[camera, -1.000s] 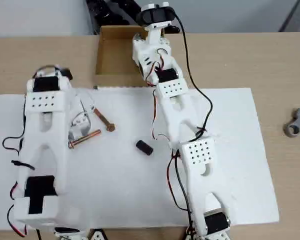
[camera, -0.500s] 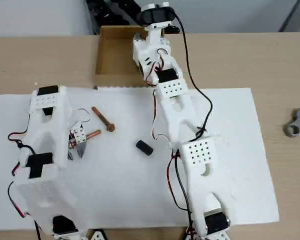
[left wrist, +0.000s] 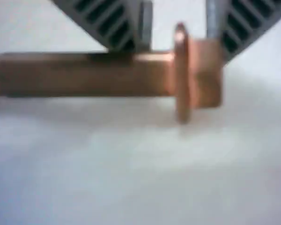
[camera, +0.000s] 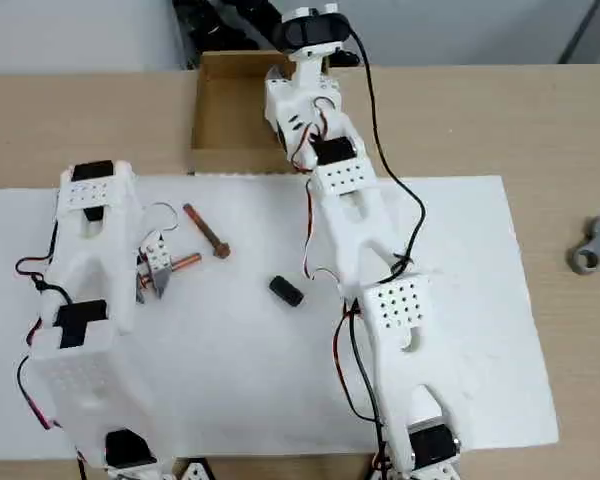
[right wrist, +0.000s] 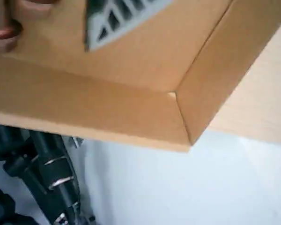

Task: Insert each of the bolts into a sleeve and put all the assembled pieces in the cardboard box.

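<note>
Under the left pincer (camera: 157, 282), a copper-coloured metal bolt (camera: 175, 268) lies flat on the white foam sheet (camera: 460, 230). The pincer points down at it. Its two grey fingers (left wrist: 107, 23) are spread, with a gap between them. The bolt lies across, right by their tips, with its head end at the gap. It does not look pinched yet.

A second copper bolt (camera: 205, 231) lies just past the left pincer, on the side toward the box. A short black sleeve (camera: 287, 291) lies farther off to the side, between the left pincer and the right arm.

The right pincer (right wrist: 117, 18) hangs over the brown cardboard box (camera: 225, 110), near one inside corner. A small copper piece (right wrist: 2, 30) shows just beside it, over the box floor. I cannot tell if this pincer is spread or pressed together, or if it holds that piece.

What has just changed? A little earlier the left arm was higher up over the sheet. It has now come down and tipped its pincer down onto the bolt. The bolt, the other bolt and the sleeve have hardly moved. The right arm has stayed over the box.

I think this means the left arm is getting ready to grab this bolt. After that the bolt must go into the black sleeve, and then the joined piece must go into the box. So there is a good bit of work left.
</note>
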